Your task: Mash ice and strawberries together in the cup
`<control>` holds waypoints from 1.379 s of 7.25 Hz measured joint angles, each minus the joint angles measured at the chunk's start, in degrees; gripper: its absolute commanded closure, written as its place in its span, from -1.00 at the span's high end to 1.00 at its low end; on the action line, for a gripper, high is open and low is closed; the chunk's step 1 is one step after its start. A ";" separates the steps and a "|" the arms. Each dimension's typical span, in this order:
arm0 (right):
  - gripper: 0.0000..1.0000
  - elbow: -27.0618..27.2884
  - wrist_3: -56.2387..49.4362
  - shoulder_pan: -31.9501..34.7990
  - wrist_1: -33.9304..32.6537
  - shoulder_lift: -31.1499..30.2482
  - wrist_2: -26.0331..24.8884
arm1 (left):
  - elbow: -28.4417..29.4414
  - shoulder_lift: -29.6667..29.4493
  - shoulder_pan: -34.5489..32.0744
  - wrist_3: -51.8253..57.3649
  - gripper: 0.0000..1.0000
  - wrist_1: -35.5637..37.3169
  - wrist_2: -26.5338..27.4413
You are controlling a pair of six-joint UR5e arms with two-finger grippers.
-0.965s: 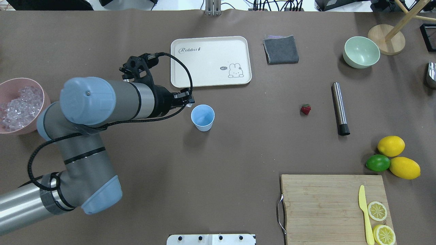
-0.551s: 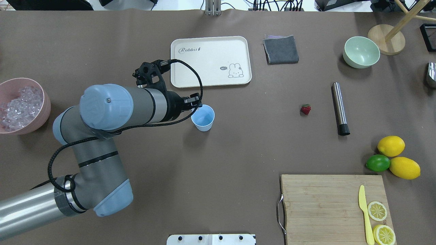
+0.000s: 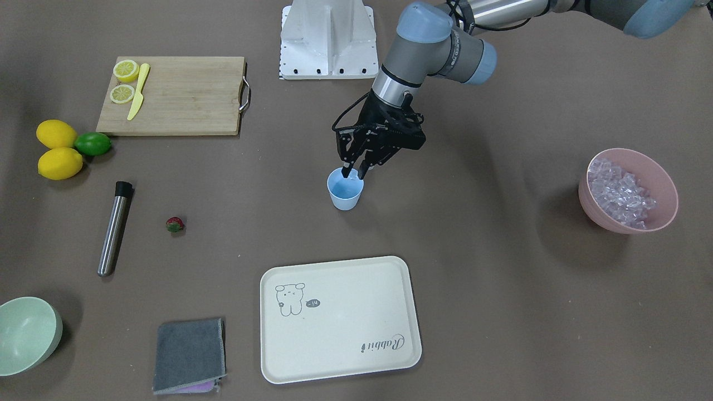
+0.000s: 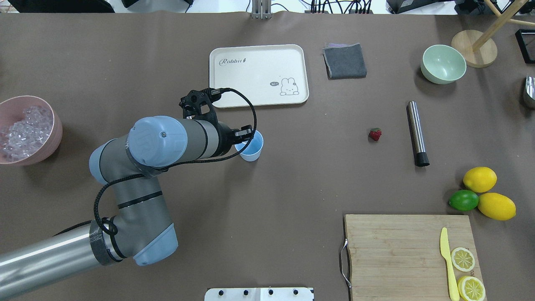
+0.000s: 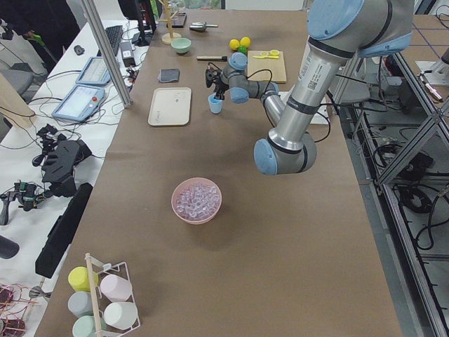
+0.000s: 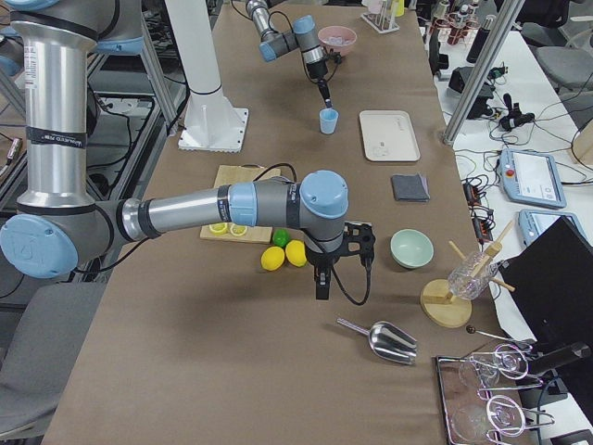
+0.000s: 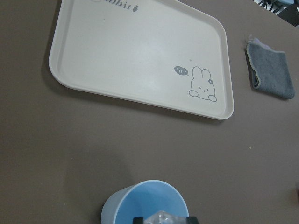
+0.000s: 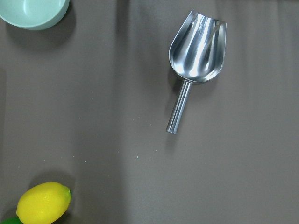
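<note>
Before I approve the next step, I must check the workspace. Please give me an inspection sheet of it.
Surface: brown table cover, flat.
Job's things: light-blue cup upright; strawberry on the table, apart from it; ice heaped in the pink bowl.
Clutter: tray, grey cloth, pale green bowl, steel muddler, lemons, lime, cutting board with knife and lemon slices, metal scoop, wooden stand.
Grippers: left gripper over the cup, shut on an ice cube; right gripper near the lemons, state cannot be told.
Cables: black cable looping off the left wrist beside the cup.
Surroundings: teach pendants on a side bench.
</note>
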 measured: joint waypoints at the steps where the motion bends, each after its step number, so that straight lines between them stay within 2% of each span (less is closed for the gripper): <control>1: 1.00 -0.11 0.01 -0.01 0.00 0.17 0.02 | 0.46 -0.34 0.36 -0.07 0.61 -0.55 0.70; 2: 1.00 -0.25 0.00 -0.02 0.00 0.24 0.00 | 0.63 -0.71 0.51 -0.16 0.96 -0.64 0.99; 5: 1.00 -0.32 -0.01 -0.03 -0.04 0.50 0.02 | 0.00 -0.80 -0.83 0.30 0.96 0.70 0.96; 6: 1.00 -0.28 0.06 -0.03 -0.23 1.12 0.09 | -2.48 -0.22 -2.48 2.46 0.96 5.01 0.70; 7: 1.00 -0.27 0.09 -0.03 -0.50 2.08 0.18 | -6.73 0.52 -4.56 6.19 0.96 12.30 -0.19; 8: 1.00 -0.27 0.08 -0.09 -0.63 2.82 0.33 | -10.81 2.15 -7.49 9.95 0.96 18.77 -2.38; 10: 1.00 -0.27 0.07 -0.24 -0.37 3.27 1.92 | -16.74 11.31 -16.98 21.01 0.96 23.85 -10.36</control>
